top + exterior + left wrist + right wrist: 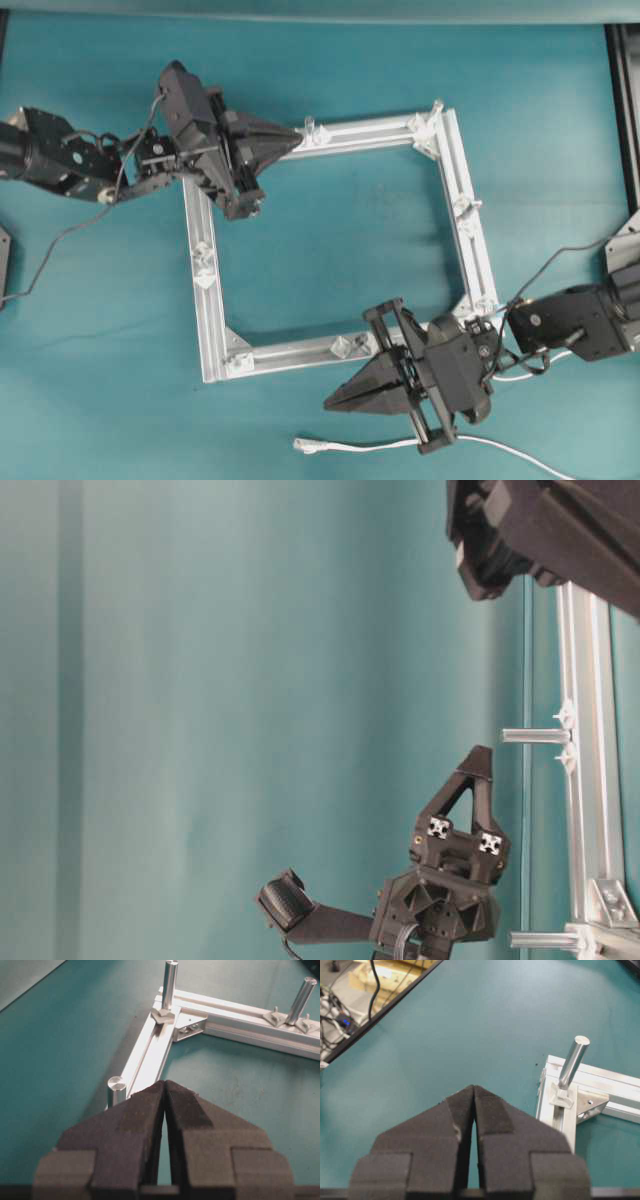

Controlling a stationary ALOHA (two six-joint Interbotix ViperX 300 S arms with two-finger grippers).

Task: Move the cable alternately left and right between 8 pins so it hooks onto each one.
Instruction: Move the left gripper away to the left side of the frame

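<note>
The white cable (370, 444) lies on the teal cloth below the frame, with its plug (306, 446) at the left end. The cord passes under my right gripper (330, 403) and runs off to the lower right. That gripper is shut and empty, just outside the frame's bottom bar; one pin (574, 1060) stands to its right in the right wrist view. My left gripper (298, 133) is shut and empty with its tips by the middle of the frame's top bar, beside a pin (116, 1089). Several pins (467, 206) stand upright on the square aluminium frame (455, 160).
A black rail (625, 100) runs down the right edge of the table. The left arm's black wire (60, 240) loops over the cloth at the left. In the table-level view, two pins (535, 736) stick out from the frame bar (590, 780).
</note>
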